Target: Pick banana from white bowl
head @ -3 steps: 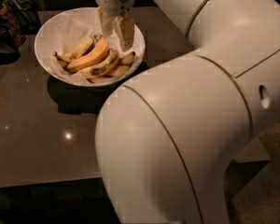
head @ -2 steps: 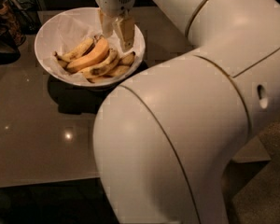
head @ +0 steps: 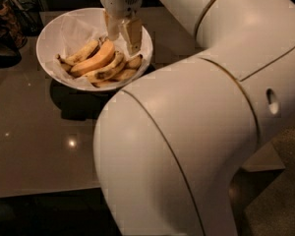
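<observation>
In the camera view, the hand (head: 123, 38) hangs tips-down over the right side of the white bowl (head: 51, 33) on the dark surface (head: 34, 151). It is about half open and empty, likely lined up to close on fruit. The banana (head: 96, 58) lies heaped with others just below it.

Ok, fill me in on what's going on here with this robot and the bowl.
The robot's single arm reaches over a dark table to the white bowl, which is lined with crinkled paper and holds a pile of bananas. The gripper hangs down into the right side of the bowl, open, with its tips close to the fruit. Nothing is gripped yet; every banana lies in the bowl.
</observation>
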{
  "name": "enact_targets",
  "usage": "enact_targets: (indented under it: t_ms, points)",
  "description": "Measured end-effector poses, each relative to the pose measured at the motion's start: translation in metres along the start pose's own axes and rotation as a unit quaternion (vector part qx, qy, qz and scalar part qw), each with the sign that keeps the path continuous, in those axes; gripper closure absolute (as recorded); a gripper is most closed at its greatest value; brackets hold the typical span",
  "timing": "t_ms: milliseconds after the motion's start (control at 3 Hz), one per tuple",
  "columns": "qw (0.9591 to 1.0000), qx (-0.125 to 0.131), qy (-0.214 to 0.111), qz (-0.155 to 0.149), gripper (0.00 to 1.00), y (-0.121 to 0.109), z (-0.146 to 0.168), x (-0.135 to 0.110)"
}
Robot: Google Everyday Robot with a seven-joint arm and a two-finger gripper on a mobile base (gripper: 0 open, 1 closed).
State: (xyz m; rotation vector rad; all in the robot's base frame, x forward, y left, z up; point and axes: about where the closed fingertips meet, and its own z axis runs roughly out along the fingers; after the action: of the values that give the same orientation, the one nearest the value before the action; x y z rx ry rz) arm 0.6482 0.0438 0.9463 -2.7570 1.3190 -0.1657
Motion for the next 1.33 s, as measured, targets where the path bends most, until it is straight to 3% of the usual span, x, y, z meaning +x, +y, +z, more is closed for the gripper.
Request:
enact_targets:
  t_ms: [333,1000,1333]
  points:
    - [1.0,-0.002,0.0,0.0,0.46,0.001,0.0002,0.0]
    - [1.0,-0.002,0.0,0.0,0.05,0.001,0.0002,0.0001]
    - [1.0,-0.002,0.0,0.0,0.0,0.0009,0.0002,0.0001]
